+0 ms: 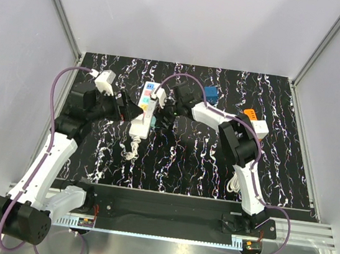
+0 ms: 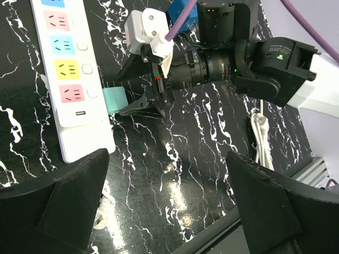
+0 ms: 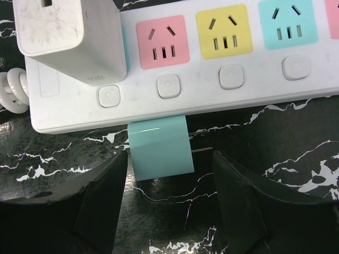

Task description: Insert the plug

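Right gripper (image 3: 169, 165), spread wide, straddles the teal plug (image 3: 160, 148) lying flat against the power strip (image 3: 254, 100), prongs along it.

Black table (image 1: 184, 160) veined in white, filling the middle of the top view. Carries a white power strip (image 1: 140, 123) left of centre, lying lengthwise up the frame, with pink, yellow and blue-green socket faces in a row. Touching the strip's long edge in the right wrist view, a teal plug (image 3: 160, 147), flat on the table, one thin metal prong pointing right. Just below the strip's lower end, a coiled white cord (image 1: 132, 150). Upper middle, a blue block (image 1: 212, 94); to its right, an orange-and-white piece (image 1: 255, 121), too small to make out. Lower right, a bundle of white cable (image 1: 232, 184).
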`<state>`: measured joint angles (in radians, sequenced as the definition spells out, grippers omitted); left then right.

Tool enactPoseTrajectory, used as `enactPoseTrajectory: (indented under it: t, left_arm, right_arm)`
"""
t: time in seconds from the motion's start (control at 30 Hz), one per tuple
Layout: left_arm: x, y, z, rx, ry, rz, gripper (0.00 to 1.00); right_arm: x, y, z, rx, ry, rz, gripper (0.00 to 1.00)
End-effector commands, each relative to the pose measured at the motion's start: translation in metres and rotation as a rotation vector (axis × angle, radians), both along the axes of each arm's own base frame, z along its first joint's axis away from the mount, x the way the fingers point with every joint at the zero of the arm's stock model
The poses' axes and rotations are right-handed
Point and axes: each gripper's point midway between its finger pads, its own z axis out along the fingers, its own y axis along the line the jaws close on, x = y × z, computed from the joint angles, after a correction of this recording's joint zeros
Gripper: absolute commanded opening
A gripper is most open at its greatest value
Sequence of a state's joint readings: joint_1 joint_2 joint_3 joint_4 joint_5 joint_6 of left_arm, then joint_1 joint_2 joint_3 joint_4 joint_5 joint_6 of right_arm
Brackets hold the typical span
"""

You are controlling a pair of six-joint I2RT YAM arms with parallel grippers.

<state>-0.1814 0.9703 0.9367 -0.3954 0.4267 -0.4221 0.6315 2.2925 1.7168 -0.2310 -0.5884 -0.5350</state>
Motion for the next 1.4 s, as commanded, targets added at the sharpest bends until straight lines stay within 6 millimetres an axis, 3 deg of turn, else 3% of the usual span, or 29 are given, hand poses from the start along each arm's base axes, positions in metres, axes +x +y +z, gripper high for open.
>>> enactPoseTrajectory:
  t: [0.0, 0.13, 0.27, 0.33, 0.37, 0.43, 0.5, 0.53, 0.57, 0.6, 0.63, 0.67, 0.77, 0.9, 0.93, 1.03, 1.17, 1.37]
  left_arm:
    - [0.001, -0.001, 0.026, -0.005, -0.077, -0.022, 0.97]
    - [0.000, 0.002, 0.025, 0.006, -0.073, -0.008, 0.97]
    - [-0.003, 0.004, 0.020, 0.029, -0.080, -0.010, 0.97]
    - [-0.003, 0.009, 0.017, 0.046, -0.074, 0.013, 0.97]
    - [-0.003, 0.009, 0.014, 0.049, -0.068, 0.016, 0.97]
    - [-0.006, 0.009, 0.014, 0.043, -0.067, 0.012, 0.97]
    - [-0.007, 0.008, 0.013, 0.038, -0.057, 0.011, 0.95]
    - [-0.007, 0.008, 0.013, 0.025, -0.044, 0.019, 0.94]
    - [-0.008, 0.008, 0.012, 0.019, -0.040, 0.024, 0.93]
    - [-0.008, 0.008, 0.012, 0.013, -0.032, 0.027, 0.92]
    - [-0.008, 0.007, 0.012, -0.001, -0.019, 0.036, 0.91]
    - [-0.009, 0.006, 0.010, -0.011, -0.006, 0.038, 0.90]
    - [-0.009, 0.005, 0.006, -0.043, 0.035, 0.056, 0.83]
    - [-0.010, -0.002, 0.007, -0.107, 0.051, 0.048, 0.80]
    - [-0.010, -0.004, 0.007, -0.135, 0.063, 0.053, 0.77]
    - [-0.008, -0.015, 0.011, -0.223, 0.071, 0.028, 0.74]
    - [0.000, -0.024, 0.005, -0.301, 0.102, 0.031, 0.66]
    - [0.009, -0.046, 0.021, -0.333, 0.055, 0.031, 0.65]
  right_arm:
    - [0.004, 0.011, 0.007, -0.014, -0.051, 0.003, 0.72]
    - [0.000, 0.013, 0.003, -0.034, -0.069, 0.012, 0.64]
    - [0.001, 0.012, 0.004, -0.038, -0.075, 0.002, 0.42]
    - [-0.001, 0.009, 0.001, -0.045, -0.080, -0.005, 0.25]
    - [0.004, 0.010, 0.011, -0.024, -0.116, -0.019, 0.21]
    - [0.002, 0.002, 0.010, -0.040, -0.131, -0.046, 0.08]
    - [0.005, -0.001, 0.031, -0.017, -0.178, -0.070, 0.01]
    - [0.000, -0.006, 0.028, -0.020, -0.164, -0.086, 0.00]
    - [0.003, -0.005, 0.050, 0.018, -0.206, -0.107, 0.00]
    - [0.002, -0.006, 0.058, 0.037, -0.210, -0.126, 0.00]
    - [-0.005, -0.011, 0.054, 0.042, -0.173, -0.158, 0.00]
    - [0.000, -0.010, 0.080, 0.098, -0.214, -0.197, 0.00]
    - [-0.004, -0.019, 0.109, 0.186, -0.171, -0.334, 0.00]
    - [-0.025, -0.027, 0.154, 0.378, -0.054, -0.472, 0.00]
    - [-0.035, -0.031, 0.173, 0.452, -0.056, -0.487, 0.00]
    - [-0.053, -0.042, 0.200, 0.606, -0.019, -0.560, 0.00]
    - [-0.077, -0.051, 0.230, 0.742, -0.011, -0.596, 0.00]
    - [-0.091, -0.058, 0.249, 0.811, -0.005, -0.630, 0.00]
